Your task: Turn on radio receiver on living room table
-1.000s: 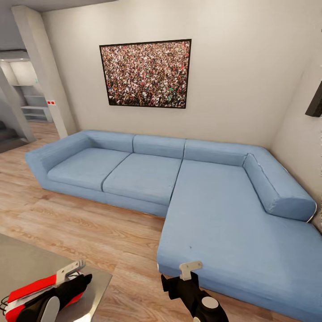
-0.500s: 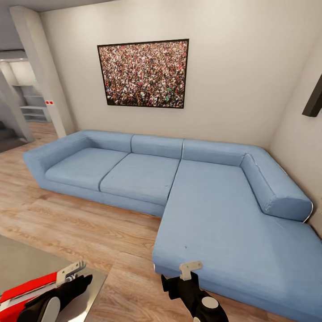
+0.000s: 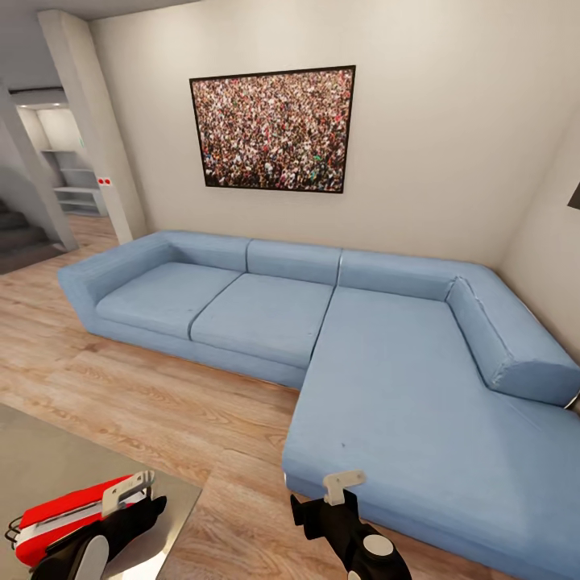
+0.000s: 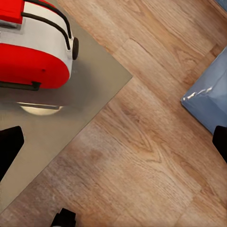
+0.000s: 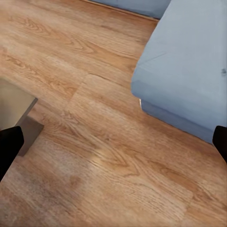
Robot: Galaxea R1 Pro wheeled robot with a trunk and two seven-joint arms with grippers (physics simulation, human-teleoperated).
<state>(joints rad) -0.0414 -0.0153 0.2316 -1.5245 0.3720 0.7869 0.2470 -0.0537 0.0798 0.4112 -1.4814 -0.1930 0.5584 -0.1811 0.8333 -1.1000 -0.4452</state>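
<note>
The whole head view has swung: the crowd photograph [image 3: 274, 129] and the sofa [image 3: 338, 346] now sit further toward the right of the picture than half a second ago, and more of the radio receiver shows at the lower edge. That is the camera turning, not the furniture moving; both arms sit in the same spots in the picture as before.

Taking the sofa as landmark: it fills the far side of the living room under the photograph, its long chaise running toward the robot. The wood floor [image 3: 161, 403] lies in front of it. Across that strip of floor from the chaise stands the grey table [image 3: 48, 459], one corner pointing at the sofa.

The radio receiver [image 3: 64, 515] lies on the table near that corner, on the side away from the sofa, its long axis running roughly toward the sofa's chaise.

The left hand [image 3: 129, 503] hangs over the receiver's sofa-side end, clearly the nearer arm; its dark fingertips [image 4: 9, 146] stand wide apart, holding nothing. The right hand [image 3: 334, 495] hovers by the chaise's edge, well apart from the receiver, its fingertips [image 5: 9, 146] likewise spread and empty.
</note>
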